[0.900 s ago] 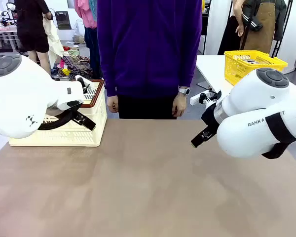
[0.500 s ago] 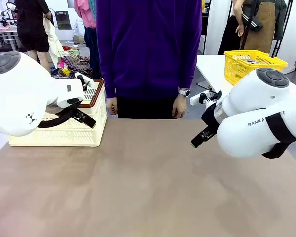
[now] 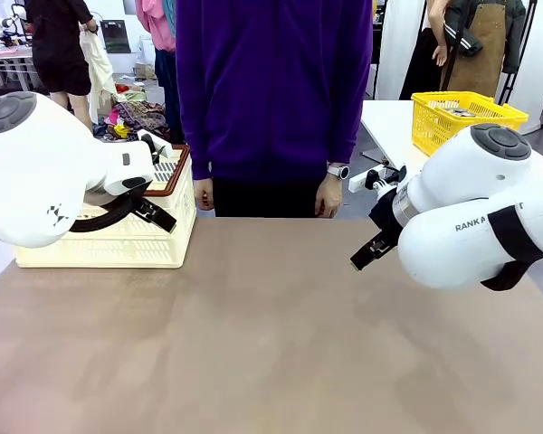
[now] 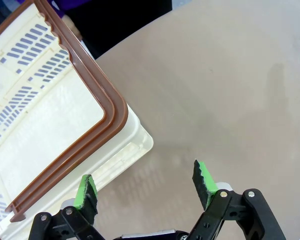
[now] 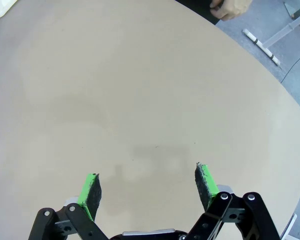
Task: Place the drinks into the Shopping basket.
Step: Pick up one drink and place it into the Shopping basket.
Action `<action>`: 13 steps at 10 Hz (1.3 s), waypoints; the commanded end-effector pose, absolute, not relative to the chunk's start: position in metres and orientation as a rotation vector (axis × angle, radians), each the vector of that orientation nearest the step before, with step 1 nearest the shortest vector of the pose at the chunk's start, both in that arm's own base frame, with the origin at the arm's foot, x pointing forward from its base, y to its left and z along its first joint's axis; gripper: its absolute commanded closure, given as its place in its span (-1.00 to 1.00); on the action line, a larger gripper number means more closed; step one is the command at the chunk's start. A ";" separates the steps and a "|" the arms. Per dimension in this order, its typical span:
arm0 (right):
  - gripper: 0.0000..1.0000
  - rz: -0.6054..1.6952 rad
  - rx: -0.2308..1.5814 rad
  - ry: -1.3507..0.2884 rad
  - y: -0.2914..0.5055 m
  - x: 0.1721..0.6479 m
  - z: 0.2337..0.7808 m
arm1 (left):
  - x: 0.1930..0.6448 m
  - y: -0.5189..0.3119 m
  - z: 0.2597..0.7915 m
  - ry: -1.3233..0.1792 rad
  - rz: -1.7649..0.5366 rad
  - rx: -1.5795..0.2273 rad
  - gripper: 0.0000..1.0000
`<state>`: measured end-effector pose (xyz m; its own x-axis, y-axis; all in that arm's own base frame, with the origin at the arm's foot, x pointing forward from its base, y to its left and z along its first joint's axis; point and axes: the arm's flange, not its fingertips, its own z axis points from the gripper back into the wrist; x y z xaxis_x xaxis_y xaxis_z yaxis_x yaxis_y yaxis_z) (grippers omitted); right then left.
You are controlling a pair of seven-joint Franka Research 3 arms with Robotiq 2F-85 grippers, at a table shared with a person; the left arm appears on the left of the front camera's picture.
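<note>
Jaws of left gripper (image 4: 145, 186) and right gripper (image 5: 147, 186) both spread wide, empty. Shopping basket (image 4: 108, 107) sits at the tabletop's (image 3: 271, 344) far-left corner, one basket corner just below the left gripper. Left arm is far nearer; right gripper hangs well apart.

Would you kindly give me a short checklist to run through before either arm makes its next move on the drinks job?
1. Left end effector open and holding nothing: ok.
2. Right end effector open and holding nothing: ok.
3. Shopping basket upright on the table at the robot's left, with its top open: ok.
4. Left end effector held above the basket's corner without touching the rim: ok.
5. Person's hands away from both end effectors, hanging at the table's far edge: ok.
6. Drinks located and ready for a pick: cannot tell.
</note>
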<state>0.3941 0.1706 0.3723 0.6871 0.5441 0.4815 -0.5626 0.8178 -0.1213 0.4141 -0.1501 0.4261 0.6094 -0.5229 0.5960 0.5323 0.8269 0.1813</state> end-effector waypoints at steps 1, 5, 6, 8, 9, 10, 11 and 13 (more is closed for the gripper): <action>-1.00 0.620 0.037 -0.531 0.171 0.394 0.373 | 0.414 -0.148 0.428 -0.689 -0.607 -0.013 -1.00; -1.00 0.620 0.037 -0.531 0.171 0.394 0.373 | 0.414 -0.148 0.428 -0.689 -0.607 -0.013 -1.00; -1.00 0.620 0.037 -0.531 0.171 0.394 0.373 | 0.414 -0.148 0.428 -0.689 -0.607 -0.013 -1.00; -1.00 0.651 0.152 -0.353 0.161 0.388 0.384 | 0.398 -0.149 0.438 -0.529 -0.672 -0.123 -1.00; -1.00 0.595 0.308 -0.293 0.150 0.385 0.401 | 0.388 -0.148 0.452 -0.434 -0.649 -0.235 -1.00; -1.00 0.474 0.414 -0.238 0.136 0.382 0.421 | 0.375 -0.149 0.467 -0.354 -0.574 -0.264 -1.00; -1.00 0.446 0.608 -0.221 0.117 0.380 0.441 | 0.368 -0.141 0.484 -0.364 -0.563 -0.373 -1.00; -1.00 0.359 1.010 -0.244 0.030 0.364 0.483 | 0.348 -0.074 0.544 -0.474 -0.510 -0.608 -1.00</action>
